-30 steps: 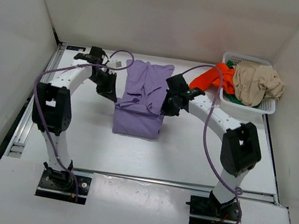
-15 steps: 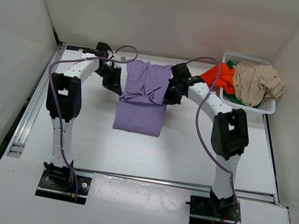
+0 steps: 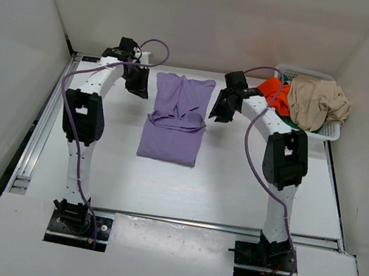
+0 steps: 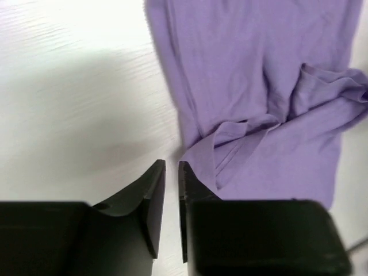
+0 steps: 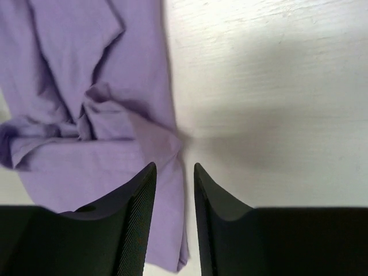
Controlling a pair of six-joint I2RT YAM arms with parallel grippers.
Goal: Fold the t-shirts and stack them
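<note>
Top external shows us the lavender t-shirt [image 3: 176,118] lying flat mid-table [image 3: 234,182], its near half doubled and its sleeves bunched across the middle. The beige t-shirt [image 3: 317,103] and orange-red t-shirt [image 3: 271,90] sit heaped in the white basket [image 3: 310,137] at far right. Flanking the lavender cloth, the left gripper [image 4: 171,167] and right gripper [image 5: 174,168] each show jaws slightly apart, gripping nothing.

Green t-shirt [image 3: 282,116] seemingly mostly hidden
</note>
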